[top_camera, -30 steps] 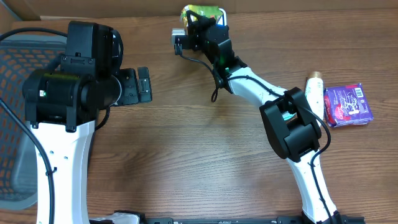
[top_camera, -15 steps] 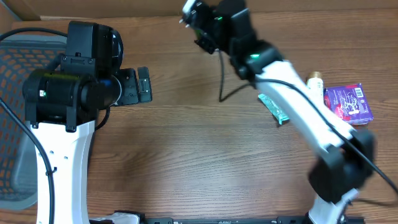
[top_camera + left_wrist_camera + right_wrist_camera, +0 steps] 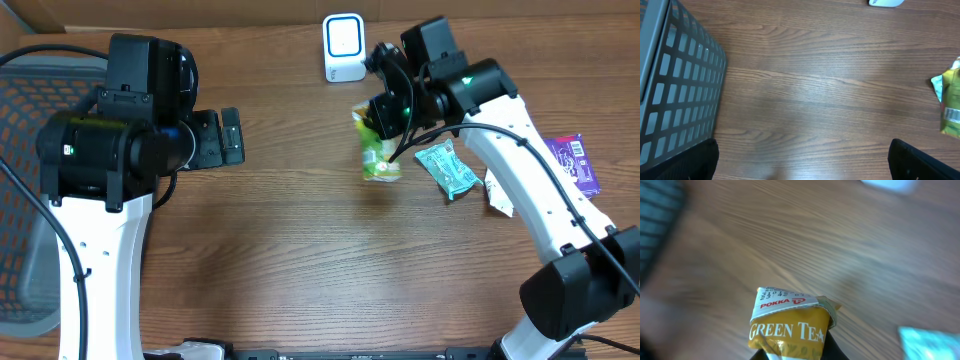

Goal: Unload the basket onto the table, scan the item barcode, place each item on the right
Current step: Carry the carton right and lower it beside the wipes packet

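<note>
— Overhead entry one: right gripper (image 3: 387, 113). Condition?
— Jaws drawn nearly together, pinching the top end of the green tea pouch (image 3: 378, 152). The pouch hangs down from the fingers toward 6 o'clock. Whether its lower end touches the table (image 3: 300, 260) cannot be told.
— Location of the pouch?
— At 5 o'clock from the white scanner (image 3: 343, 47), near it but apart. A teal packet (image 3: 447, 168) lies at the pouch's 3 o'clock, close by. A purple packet (image 3: 578, 165) sits farther out on the same side, by the frame's edge.
— Entry two: left gripper (image 3: 220, 138).
— Fingers spread wide, nothing between them, pointing toward 3 o'clock. It stands well apart from the pouch, with the mesh basket (image 3: 20, 90) at its 9 o'clock.
— Anything one view adds?
— The right wrist view alone gives the lettering: "POKKA" on a white band, "GREEN TEA" on yellow below it. The rest of that view is blurred.
— And the left wrist view?
— It shows both dark fingertips at the bottom corners with bare wood between them, the basket wall at 9 o'clock, and the pouch cut by the edge at 3 o'clock. A pale label patch shows on it, too small to read.
</note>
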Motion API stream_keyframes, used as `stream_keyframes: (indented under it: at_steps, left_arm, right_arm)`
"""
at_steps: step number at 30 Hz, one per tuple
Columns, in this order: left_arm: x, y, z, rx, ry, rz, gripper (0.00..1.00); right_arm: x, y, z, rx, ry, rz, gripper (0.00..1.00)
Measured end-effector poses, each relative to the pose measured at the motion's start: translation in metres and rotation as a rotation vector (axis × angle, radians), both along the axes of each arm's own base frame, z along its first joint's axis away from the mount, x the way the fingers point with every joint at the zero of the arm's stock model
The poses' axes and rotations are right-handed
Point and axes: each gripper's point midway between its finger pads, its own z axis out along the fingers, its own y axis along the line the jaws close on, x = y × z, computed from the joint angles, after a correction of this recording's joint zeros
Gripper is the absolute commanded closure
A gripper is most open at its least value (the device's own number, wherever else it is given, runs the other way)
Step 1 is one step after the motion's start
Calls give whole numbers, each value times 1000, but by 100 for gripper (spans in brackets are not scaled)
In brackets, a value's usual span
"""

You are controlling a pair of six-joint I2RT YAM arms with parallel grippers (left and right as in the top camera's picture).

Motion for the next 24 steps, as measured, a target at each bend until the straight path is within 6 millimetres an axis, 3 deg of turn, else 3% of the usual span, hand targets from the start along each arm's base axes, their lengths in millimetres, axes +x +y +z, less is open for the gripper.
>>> stream_keyframes:
  at_steps: [7, 12, 15, 17, 19, 20, 22, 24]
  left_arm:
    - [0, 0, 0, 0, 0, 0, 1]
    - [0, 0, 0, 0, 0, 0, 0]
    - [0, 0, 0, 0, 0, 0, 0]
    - [0, 0, 0, 0, 0, 0, 1]
    - [0, 0, 0, 0, 0, 0, 0]
    - [0, 0, 0, 0, 0, 0, 1]
    - [0, 0, 0, 0, 0, 0, 0]
    - [0, 0, 0, 0, 0, 0, 1]
  right_arm:
    - [12, -85, -65, -365, 6, -282, 96]
    - [26, -140, -93, -471, -11, -434, 94]
    - [27, -169, -103, -499, -3, -503, 87]
    - [25, -187, -109, -513, 15, -545, 72]
    - [23, -199, -111, -515, 32, -581, 36]
    - [24, -204, -111, -514, 34, -588, 22]
    - [25, -210, -111, -506, 36, -602, 14]
    - [25, -210, -112, -501, 40, -601, 13]
